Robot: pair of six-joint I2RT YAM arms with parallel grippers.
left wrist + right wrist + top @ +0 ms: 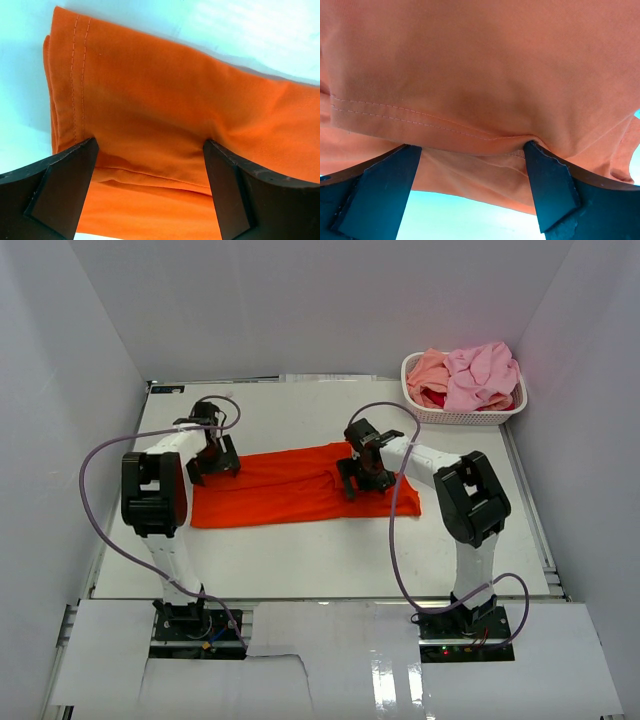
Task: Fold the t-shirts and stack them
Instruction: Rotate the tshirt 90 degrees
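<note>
A bright orange-red t-shirt (290, 495) lies folded into a long band across the middle of the table. My left gripper (212, 465) is down on its left end. In the left wrist view the gripper (150, 172) is open, its fingers (65, 185) wide apart and straddling a fold of the orange cloth (175, 100). My right gripper (362, 480) is down on the shirt's right part. In the right wrist view it (470, 175) is open, its fingers (552, 185) astride a hemmed edge of the cloth (485, 65). Neither gripper pinches the cloth.
A white perforated basket (465, 417) stands at the far right corner. It holds a light pink shirt (480, 375), a salmon-peach one (428, 370) and a dark red one (432, 398). White walls enclose the white table (330, 560).
</note>
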